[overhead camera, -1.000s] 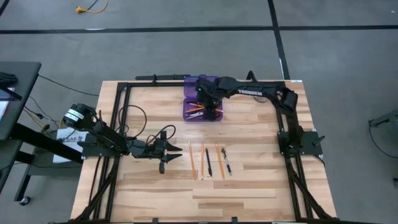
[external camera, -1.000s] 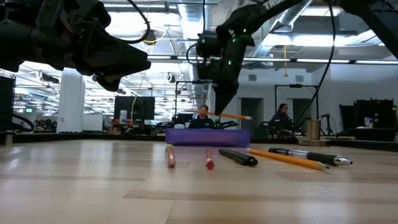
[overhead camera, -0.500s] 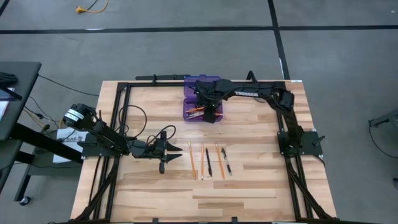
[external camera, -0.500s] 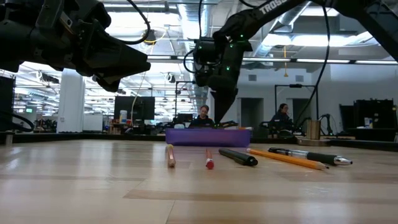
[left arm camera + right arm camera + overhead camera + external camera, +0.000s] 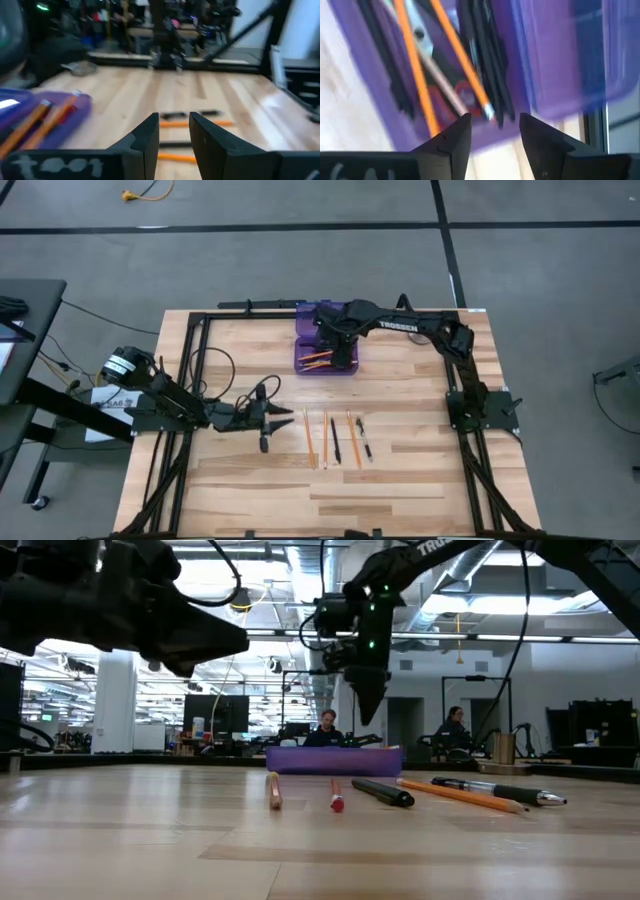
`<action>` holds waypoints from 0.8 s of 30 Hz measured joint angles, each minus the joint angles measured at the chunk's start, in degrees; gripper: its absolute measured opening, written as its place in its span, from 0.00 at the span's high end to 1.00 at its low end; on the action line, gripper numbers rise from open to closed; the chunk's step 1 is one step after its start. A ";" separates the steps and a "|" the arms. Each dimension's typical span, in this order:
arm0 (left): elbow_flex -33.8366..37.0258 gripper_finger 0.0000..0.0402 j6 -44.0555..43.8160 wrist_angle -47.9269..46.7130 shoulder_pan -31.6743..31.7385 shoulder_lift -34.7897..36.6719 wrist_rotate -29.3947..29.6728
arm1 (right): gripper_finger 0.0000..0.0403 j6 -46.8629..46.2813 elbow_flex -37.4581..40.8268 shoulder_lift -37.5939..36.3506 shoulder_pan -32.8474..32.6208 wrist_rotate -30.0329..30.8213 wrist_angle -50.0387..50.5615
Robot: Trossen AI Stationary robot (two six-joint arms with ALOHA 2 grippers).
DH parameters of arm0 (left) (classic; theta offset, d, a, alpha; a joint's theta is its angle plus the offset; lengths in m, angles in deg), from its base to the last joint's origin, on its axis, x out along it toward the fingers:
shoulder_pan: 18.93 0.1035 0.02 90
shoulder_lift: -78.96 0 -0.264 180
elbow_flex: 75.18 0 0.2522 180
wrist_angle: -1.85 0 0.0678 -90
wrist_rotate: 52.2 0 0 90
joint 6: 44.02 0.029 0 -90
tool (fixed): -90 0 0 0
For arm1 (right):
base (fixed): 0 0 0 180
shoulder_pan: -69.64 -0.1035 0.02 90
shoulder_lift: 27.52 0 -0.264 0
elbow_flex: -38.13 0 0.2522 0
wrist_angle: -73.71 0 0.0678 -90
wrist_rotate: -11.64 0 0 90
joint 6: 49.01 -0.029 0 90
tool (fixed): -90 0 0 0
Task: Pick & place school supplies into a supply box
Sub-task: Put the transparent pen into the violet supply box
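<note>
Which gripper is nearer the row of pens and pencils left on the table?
Left. The left gripper hovers just beside the row; the right gripper, open, is farther off over the purple box.

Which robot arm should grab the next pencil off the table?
Probably the right. The left gripper hangs open right beside the row of pencils and pens, but the right gripper has just let go of a pencil over the purple box and is empty.
</note>
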 joint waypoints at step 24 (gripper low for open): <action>0.07 0.76 0.73 -36.33 7.81 36.39 -29.41 | 0.70 -40.53 -6.19 -4.07 -28.38 -4.70 26.66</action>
